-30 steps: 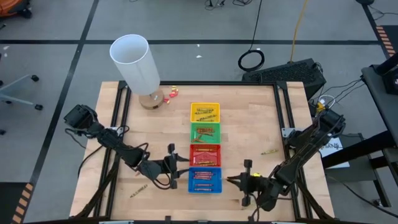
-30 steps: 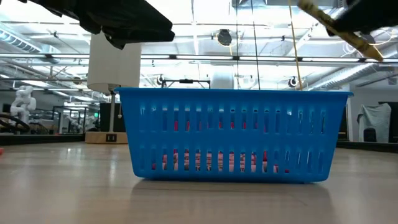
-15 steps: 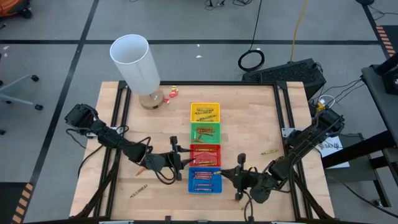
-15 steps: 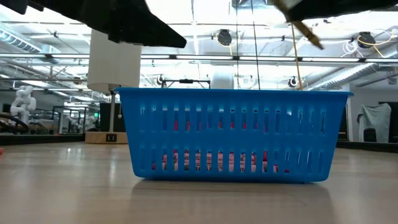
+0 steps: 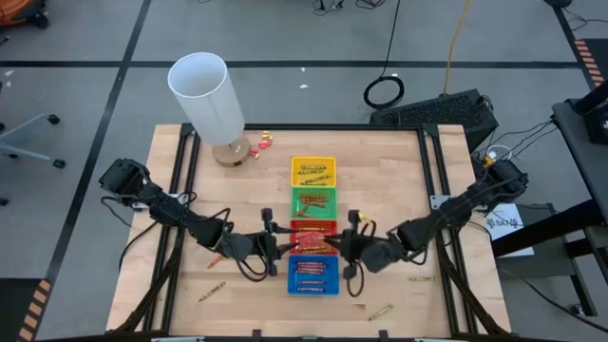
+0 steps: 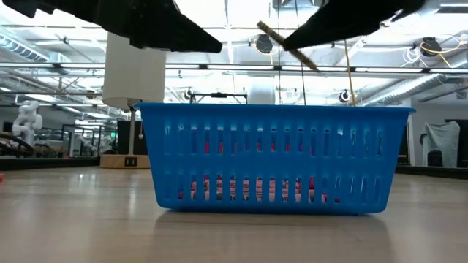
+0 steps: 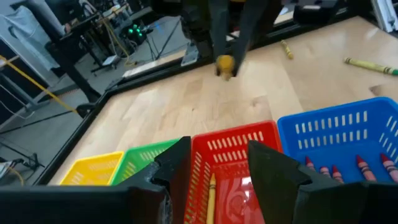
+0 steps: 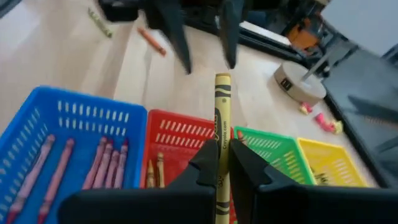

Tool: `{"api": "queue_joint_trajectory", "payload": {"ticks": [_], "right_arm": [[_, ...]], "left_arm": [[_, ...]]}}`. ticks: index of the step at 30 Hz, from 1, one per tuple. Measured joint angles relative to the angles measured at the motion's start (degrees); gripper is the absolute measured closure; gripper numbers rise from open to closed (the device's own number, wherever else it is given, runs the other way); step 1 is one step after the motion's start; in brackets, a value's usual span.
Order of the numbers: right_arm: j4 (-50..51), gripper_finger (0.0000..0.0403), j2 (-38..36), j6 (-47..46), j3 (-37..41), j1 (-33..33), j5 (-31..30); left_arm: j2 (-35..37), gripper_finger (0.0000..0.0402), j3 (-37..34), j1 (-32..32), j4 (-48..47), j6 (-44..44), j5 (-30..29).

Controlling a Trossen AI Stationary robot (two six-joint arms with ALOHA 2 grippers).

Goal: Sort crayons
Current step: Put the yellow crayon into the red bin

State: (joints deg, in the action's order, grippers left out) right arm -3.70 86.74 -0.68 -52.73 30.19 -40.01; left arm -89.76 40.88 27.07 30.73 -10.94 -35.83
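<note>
Up close in the low view, only the slotted plastic wall of the blue tray (image 6: 276, 157) fills the table edge, its contents showing as reddish slivers through the slots, while both arms are cut off at the top as dark shapes. From above, four ribbed trays stand in a row on the pale wooden table (image 5: 399, 171): blue nearest, then the red tray (image 5: 313, 227), the green tray (image 5: 313, 200) and the yellow tray (image 5: 313, 171), each holding thin crayons too small to count. Over the red tray's right edge, the right gripper (image 8: 222, 163) is clamped on an olive-yellow crayon (image 8: 221, 124), a paper-wrapped stick held slanted between its fingers. Opposite it, the left gripper (image 7: 217, 165) hovers at the red tray's left side with its fingers parted and nothing between them. Loose crayons (image 5: 380, 311) lie on the wood nearby. Farthest back stands a smooth white cylinder (image 5: 207, 93) on a round base.
</note>
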Motion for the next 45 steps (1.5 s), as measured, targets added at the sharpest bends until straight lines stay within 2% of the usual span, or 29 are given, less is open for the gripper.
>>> {"api": "queue_joint_trajectory", "payload": {"ticks": [5,9,14,21,28,39,45], "right_arm": [[-2.65,0.0399,1.17,-5.66,0.0,-3.24,4.31],[-4.47,0.0399,1.14,-8.63,0.0,-3.63,4.32],[-9.49,0.0399,1.11,-7.93,0.0,-3.63,4.35],[-10.0,0.0399,1.14,2.5,0.0,-3.9,4.34],[-9.78,0.0399,1.14,20.57,0.0,-3.93,4.35],[-14.96,0.0399,1.14,40.0,0.0,-3.75,4.33],[-15.09,0.0399,1.14,43.42,0.0,-3.45,4.33]], "left_arm": [[0.0,0.0245,0.0,0.0,-1.13,0.66,0.0],[0.0,0.0245,0.0,0.0,-3.02,1.62,0.02],[0.0,0.0245,0.0,0.0,-4.91,3.1,0.02],[0.0,0.0245,0.0,0.07,-4.82,3.12,0.02],[0.0,0.0245,0.0,0.07,-4.82,3.1,0.02],[0.0,0.0245,0.0,0.07,-4.82,3.08,-0.37],[0.0,0.0245,0.0,0.07,-4.82,3.06,-0.46]]}}
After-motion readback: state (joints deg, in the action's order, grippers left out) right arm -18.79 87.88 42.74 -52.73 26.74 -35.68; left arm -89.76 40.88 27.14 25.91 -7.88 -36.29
